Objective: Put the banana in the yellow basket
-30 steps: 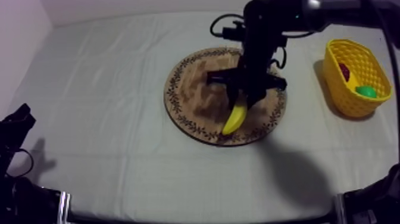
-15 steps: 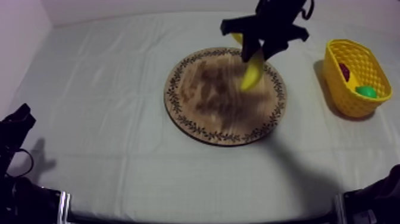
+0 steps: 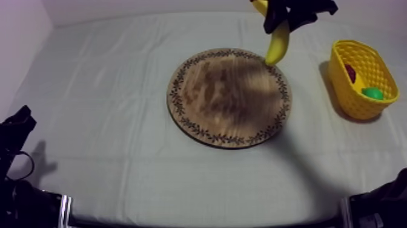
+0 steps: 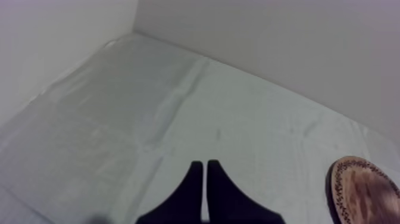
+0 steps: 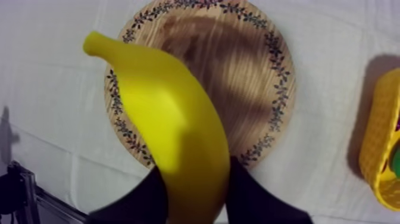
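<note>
Cloth (image 3: 103, 115), grey-white and creased, covers the whole table. Plain pale walls (image 4: 268, 42) meet at the far left corner.

My left gripper (image 4: 205, 167) sits low at the left over the cloth. Its fingers are clenched together into a narrow wedge with nothing between them.

The board (image 3: 229, 97) lies flat mid-table, a bit right of centre, with a dark shadow across its wood.

The banana (image 3: 278, 45) is off the board and in the air, above the board's far right rim, between the board and the basket. My right gripper (image 5: 196, 173) is grasping it, one black finger on each side of its middle.

In the top view the banana's long axis runs close to vertical and the free tip points down at the board's rim. In the right wrist view the banana curves away from the fingers, across the board, and its tip ends over the cloth just past the rim.

The basket (image 3: 348, 97) stands at the far right, well apart from the board. It holds a small red fruit (image 3: 350, 71) and a green toy fruit (image 3: 372, 93) whose kind I cannot tell.

The banana's upper end is cut off at the top view's edge and partly hidden behind the gripper. The basket is cut off in the right wrist view.
</note>
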